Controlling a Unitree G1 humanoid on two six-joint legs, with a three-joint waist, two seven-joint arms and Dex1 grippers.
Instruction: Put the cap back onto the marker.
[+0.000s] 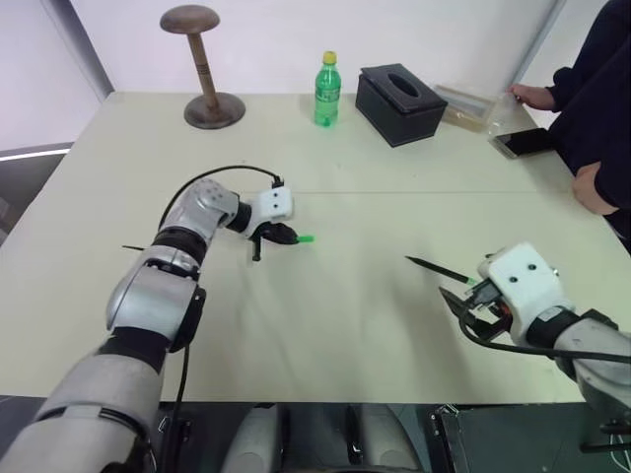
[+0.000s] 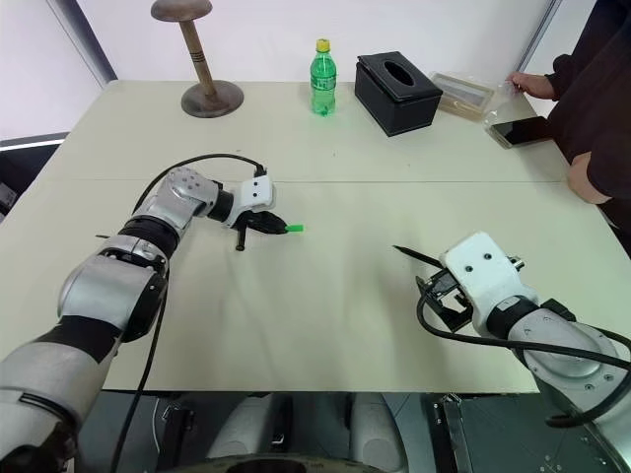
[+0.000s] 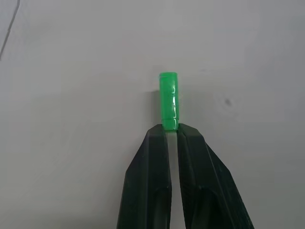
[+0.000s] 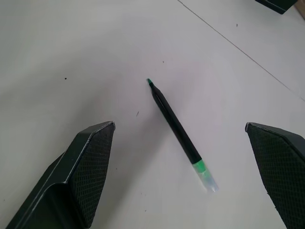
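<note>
Two parts sit well apart in the head view: the left gripper (image 1: pixel 283 235) pinches the cap (image 1: pixel 305 237), while the marker (image 1: pixel 439 268) lies on the table (image 1: pixel 345 325) by the right gripper (image 1: pixel 465 307). Left wrist view: fingers (image 3: pixel 152 157) clamp one end, leaving most of the cap jutting out, probably for capping. Right wrist view: jaws spread wide astride the marker, likely ready to grasp.

I see a pale worktop (image 1: pixel 375 325) with a thin seam running across it. Along its far edge stand a wooden hat stand (image 1: pixel 205 74) at the left, a green bottle (image 1: pixel 326 91) with a yellow lid near the middle, and a black tissue box (image 1: pixel 399 103) just right of the bottle. Beyond the box lies a clear plastic packet (image 1: pixel 471 108), with a dark phone (image 1: pixel 527 142) near it. A person (image 1: pixel 601 89) in dark sleeves is at the far right corner.
</note>
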